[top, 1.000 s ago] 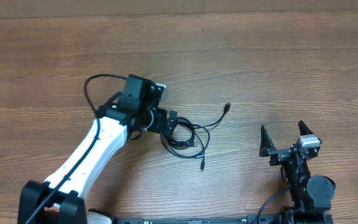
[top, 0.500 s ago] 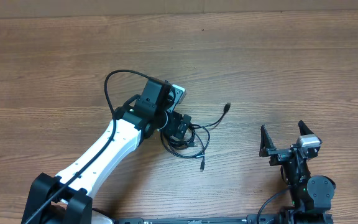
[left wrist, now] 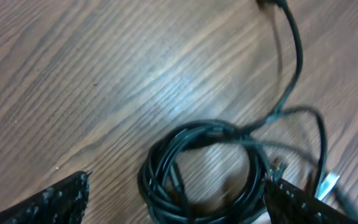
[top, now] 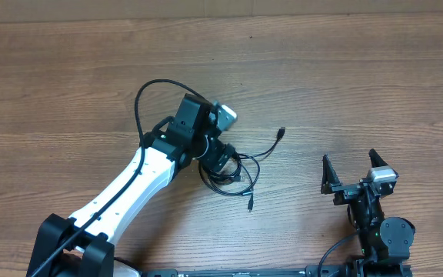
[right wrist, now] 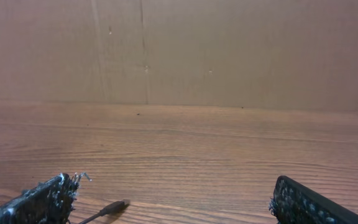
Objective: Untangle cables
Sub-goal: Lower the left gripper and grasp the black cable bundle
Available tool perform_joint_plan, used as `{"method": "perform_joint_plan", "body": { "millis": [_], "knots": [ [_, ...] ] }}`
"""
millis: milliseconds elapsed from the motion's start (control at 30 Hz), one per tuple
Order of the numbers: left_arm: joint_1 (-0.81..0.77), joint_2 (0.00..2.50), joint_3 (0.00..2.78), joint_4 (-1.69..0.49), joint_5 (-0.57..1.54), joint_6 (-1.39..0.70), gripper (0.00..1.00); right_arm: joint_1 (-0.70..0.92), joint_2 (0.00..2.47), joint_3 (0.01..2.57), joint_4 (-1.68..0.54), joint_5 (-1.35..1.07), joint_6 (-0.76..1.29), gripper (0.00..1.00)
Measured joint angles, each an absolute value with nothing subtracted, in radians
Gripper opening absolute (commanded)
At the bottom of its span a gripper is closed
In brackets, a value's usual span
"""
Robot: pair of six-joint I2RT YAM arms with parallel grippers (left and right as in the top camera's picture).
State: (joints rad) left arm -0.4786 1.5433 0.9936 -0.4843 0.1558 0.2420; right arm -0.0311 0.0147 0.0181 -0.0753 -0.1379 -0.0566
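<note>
Left arm (top: 125, 188) is slanting from the near-left corner toward the middle of the table (top: 344, 69). White forearm is lying long and low, and the wrist is bending down so the left tool (top: 220, 159) is pointing at the wood. The tool is sitting over the left part of the cables (top: 235, 181). These are lying as a loose coil of several black loops near the table's centre. In the wrist view its fingers (left wrist: 58, 200) are standing wide apart, one on each side of the coil, pinching nothing. Whether they are touching the loops, cannot tell. One strand is running right and far out of the coil to a small dark plug (top: 281, 131). Another end is trailing toward the near edge, ending in a second plug (top: 249, 206). Right arm is sitting folded at the near-right edge. The right tool (top: 350, 168) is aiming far, fingers spread wide and holding nothing, well apart from the cables.
</note>
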Motion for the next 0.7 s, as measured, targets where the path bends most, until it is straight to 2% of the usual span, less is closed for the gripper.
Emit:
{"method": "perform_joint_plan", "body": {
  "millis": [100, 233, 433, 700],
  "knots": [
    [-0.479, 1.543, 0.994, -0.501, 0.155, 0.345, 0.90, -0.031, 0.015, 0.018, -0.075, -0.138, -0.057, 1.00],
    [-0.479, 1.543, 0.994, -0.488, 0.153, 0.500, 0.76, -0.031, 0.015, 0.018, -0.075, -0.138, -0.056, 1.00],
    [-0.478, 1.543, 0.994, -0.456, 0.177, 0.642, 0.78, -0.031, 0.015, 0.018, -0.076, -0.138, -0.056, 1.00],
    [-0.479, 1.543, 0.994, -0.456, 0.253, 0.688, 0.78, -0.031, 0.015, 0.018, -0.076, -0.138, -0.057, 1.00]
  ]
}}
